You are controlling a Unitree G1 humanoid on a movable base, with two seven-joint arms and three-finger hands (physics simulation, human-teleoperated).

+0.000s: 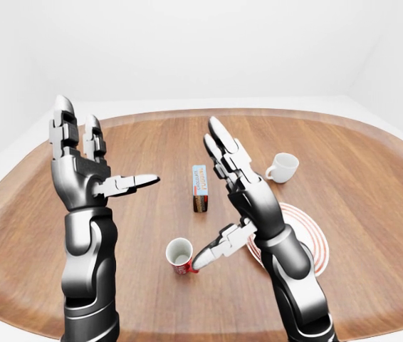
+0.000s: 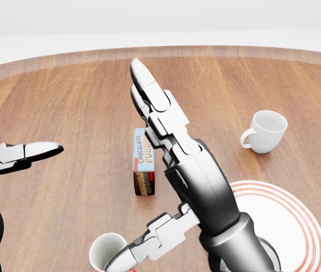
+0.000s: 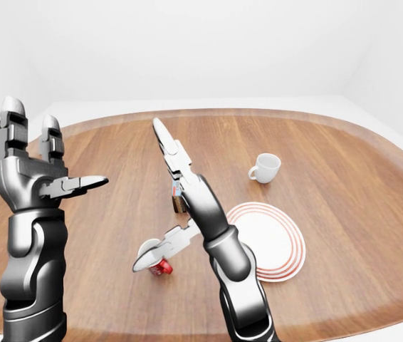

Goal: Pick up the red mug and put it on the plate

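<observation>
Both metallic three-finger hands are raised over the oval wooden table [image 1: 344,214] with fingers spread wide, holding nothing. The right hand [image 1: 238,187] points its two long fingers up while its thumb [image 1: 212,251] reaches down just beside the rim of the red mug with a white interior [image 1: 179,255]; contact cannot be told. The left hand [image 1: 80,165] is well apart from everything. The mug stands upright left of the white round plate with red rings [image 3: 276,246], whose left edge the right arm hides. A white cup [image 1: 283,167] and an upright chocolate pudding box [image 1: 200,187] stand farther up the table.

Red mug [image 2: 108,253] partly behind right hand [image 2: 174,170]
</observation>
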